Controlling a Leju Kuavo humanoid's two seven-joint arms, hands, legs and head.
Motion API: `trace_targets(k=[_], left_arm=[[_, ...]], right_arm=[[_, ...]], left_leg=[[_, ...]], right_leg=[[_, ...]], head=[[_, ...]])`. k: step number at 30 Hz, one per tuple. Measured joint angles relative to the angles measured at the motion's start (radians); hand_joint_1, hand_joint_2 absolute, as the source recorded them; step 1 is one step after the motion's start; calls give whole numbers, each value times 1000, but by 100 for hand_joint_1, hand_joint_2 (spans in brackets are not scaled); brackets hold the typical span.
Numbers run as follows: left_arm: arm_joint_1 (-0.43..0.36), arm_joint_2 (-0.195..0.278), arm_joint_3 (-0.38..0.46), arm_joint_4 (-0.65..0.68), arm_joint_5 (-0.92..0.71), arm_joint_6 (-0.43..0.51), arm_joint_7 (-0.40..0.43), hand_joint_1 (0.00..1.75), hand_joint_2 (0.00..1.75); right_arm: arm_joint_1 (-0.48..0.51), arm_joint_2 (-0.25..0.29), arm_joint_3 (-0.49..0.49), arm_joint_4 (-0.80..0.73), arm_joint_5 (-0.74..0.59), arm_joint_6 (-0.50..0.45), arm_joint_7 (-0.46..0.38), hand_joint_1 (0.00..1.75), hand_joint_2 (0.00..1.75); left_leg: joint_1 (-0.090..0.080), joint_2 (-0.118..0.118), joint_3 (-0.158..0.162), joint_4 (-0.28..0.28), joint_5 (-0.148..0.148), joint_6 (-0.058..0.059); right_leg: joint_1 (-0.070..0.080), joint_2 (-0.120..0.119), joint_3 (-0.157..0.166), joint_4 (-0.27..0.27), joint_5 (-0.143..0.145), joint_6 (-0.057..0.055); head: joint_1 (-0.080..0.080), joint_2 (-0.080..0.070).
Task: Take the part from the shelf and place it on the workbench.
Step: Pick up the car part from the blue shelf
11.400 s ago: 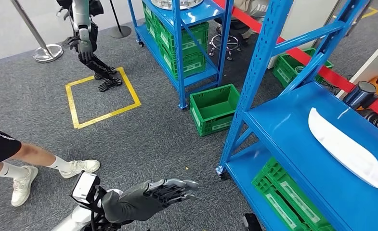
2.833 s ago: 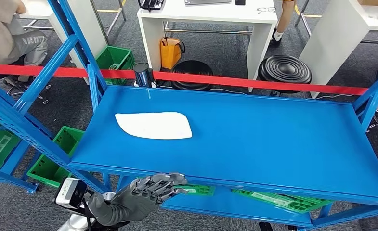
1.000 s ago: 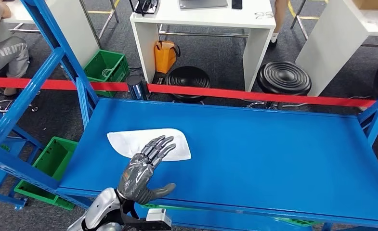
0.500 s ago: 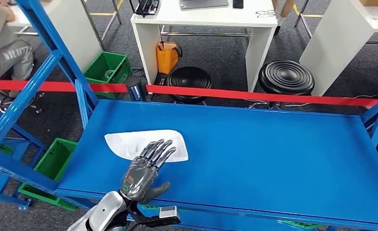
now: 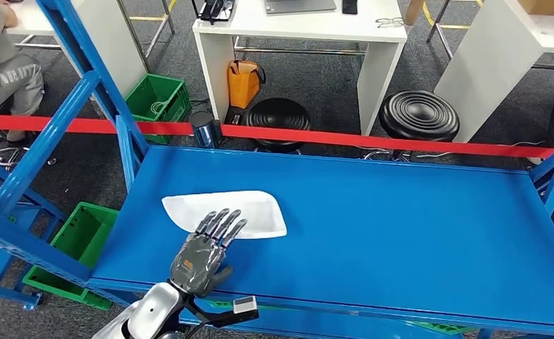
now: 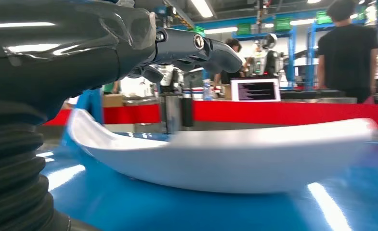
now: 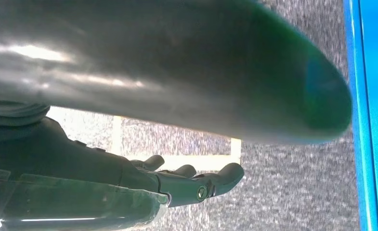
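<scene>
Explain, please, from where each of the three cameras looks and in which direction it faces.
Head view: high on the robot, facing forward and down at the blue metal shelf; the left hand reaches over the flat white plastic part.
Left wrist view: low behind the left hand, facing along the shelf at the white part.
Right wrist view: behind the hanging right hand, facing the grey carpet floor.
The head and left wrist views share the part, shelf and left hand.

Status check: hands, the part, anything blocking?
Left hand open, fingers over white part's near edge, no grip. Part flat on blue shelf. Right hand open, holding nothing. Nothing blocking.
</scene>
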Motion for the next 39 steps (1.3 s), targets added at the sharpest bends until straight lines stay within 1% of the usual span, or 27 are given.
trace_targets(k=[2,3,4,5,6,8,9,10,13,15,16,18,19,20,21,23,25,28,30,31,32,33,34,35,36,38,39], left_arm=[[-7,-3,3,23,-19,-1,9,0,175],[-11,-4,4,38,-28,-1,13,0,175],[-15,-4,5,54,-37,1,17,0,175],[-21,-4,7,71,-46,3,21,0,175],[-28,-5,9,87,-55,5,24,0,175],[-44,-6,12,115,-67,10,29,0,175],[-51,-6,14,126,-71,13,30,0,175],[-56,-6,16,137,-73,14,32,0,175],[-67,-5,23,161,-75,20,34,0,175],[-70,-4,27,170,-75,23,35,0,175],[-72,-4,29,174,-75,24,35,0,175],[-73,-3,29,182,-75,24,35,0,175],[-74,-3,29,186,-76,24,35,0,175],[-75,-3,29,191,-76,24,35,0,175],[-77,-3,29,196,-78,25,34,0,175],[-85,-3,30,210,-82,34,30,0,175],[-97,-4,31,232,-84,48,23,0,175],[-117,-5,37,279,-71,84,11,2,175],[-134,-9,41,320,-55,114,-1,72,175],[-142,-12,44,343,-46,127,-7,114,175],[-148,-17,48,367,-37,140,-15,154,175],[-154,-20,52,389,-29,153,-24,163,175],[-159,-23,56,411,-21,166,-33,167,175],[-164,-26,60,432,-16,177,-41,166,175],[-171,-29,62,453,-12,185,-48,164,175],[-184,-32,67,490,-8,195,-57,165,175],[-190,-32,69,505,-6,198,-61,165,175]], right_arm=[[0,-2,0,-1,-2,0,0,0,0],[1,-4,0,-2,-3,-1,0,0,0],[2,-5,0,-2,-4,-2,0,0,0],[3,-6,0,-3,-5,-2,0,0,0],[4,-6,1,-3,-5,-3,0,0,0],[2,-8,1,-5,-5,-3,0,0,0],[1,-9,1,-6,-5,-3,0,0,0],[1,-10,1,-6,-5,-3,0,0,0],[0,-9,2,-8,-5,-3,0,0,0],[0,-10,2,-9,-5,-3,0,0,0],[0,-10,2,-10,-5,-3,0,0,0],[2,-11,2,-11,-5,-3,0,0,0],[2,-11,2,-11,-5,-3,1,0,0],[3,-11,2,-11,-4,-3,0,0,0],[4,-11,2,-11,-3,-3,0,0,0],[4,-10,3,-13,0,-3,0,0,0],[3,-7,6,-16,2,-3,0,0,0],[1,-9,13,-20,5,-2,0,0,0],[1,-12,18,-21,7,0,0,0,0],[1,-14,21,-22,8,0,0,0,0],[1,-17,23,-22,9,1,0,0,0],[2,-19,25,-22,9,1,0,0,0],[3,-22,27,-22,9,1,0,0,0],[4,-25,29,-22,8,1,0,0,0],[4,-28,30,-22,8,1,0,0,0],[3,-32,34,-23,6,1,0,0,0],[2,-33,36,-23,6,1,0,0,0]], left_leg=[[-2,1,4,-8,7,7],[-4,0,3,-7,7,8],[-6,0,3,-7,7,8],[-7,-1,3,-6,7,8],[-8,-2,3,-4,7,7],[-10,-5,2,5,2,2],[-12,-6,0,11,-3,-3],[-15,-7,-2,17,-7,-7],[-14,-7,-3,24,-14,-17],[-9,-5,-17,65,-44,-30],[-5,-5,-38,113,-75,-38],[3,-3,-97,244,-142,-50],[5,-3,-119,294,-159,-53],[7,-2,-124,309,-157,-54],[7,-1,-109,284,-136,-51],[3,-1,-34,145,-71,-34],[-5,3,22,36,-37,-16],[-13,5,34,5,-26,0],[-9,5,43,-22,-7,11],[-6,6,46,-33,3,14],[-7,6,45,-37,7,15],[-7,6,41,-37,10,16],[-7,6,38,-36,11,15],[-7,4,36,-35,12,14],[-6,3,35,-34,12,11],[-3,1,32,-23,8,3],[-4,0,28,-12,2,-5]], right_leg=[[3,-1,-59,121,-53,-11],[3,-1,-91,187,-75,-13],[4,-1,-113,231,-85,-12],[4,-1,-117,236,-80,-6],[3,-1,-101,200,-60,2],[3,-3,-33,59,-8,14],[3,-3,-4,3,11,11],[3,-4,14,-31,21,6],[4,-3,23,-42,27,-15],[-2,-3,24,-45,31,-25],[-4,-4,24,-45,32,-28],[-4,-4,22,-45,33,-31],[-3,-5,21,-45,33,-31],[-2,-5,22,-45,33,-31],[-2,-5,23,-45,33,-31],[-1,-5,27,-45,33,-30],[2,-5,29,-47,35,-26],[-1,-7,30,-53,41,-11],[1,-7,19,-31,29,-8],[2,-7,-1,9,7,-11],[2,-6,-29,70,-22,-16],[2,-6,-61,140,-53,-19],[1,-6,-85,196,-73,-17],[0,-6,-94,222,-79,-12],[-2,-6,-82,206,-70,-2],[-9,-7,-11,78,-26,20],[-12,-7,23,14,-8,23]], head=[[3,0],[4,0],[4,0],[4,0],[4,0],[5,0],[4,0],[4,0],[3,0],[1,0],[-1,0],[-2,0],[-2,0],[-2,0],[-2,0],[-2,0],[-1,0],[0,0],[1,0],[2,0],[2,0],[2,0],[3,0],[3,0],[3,0],[3,0],[4,0]])
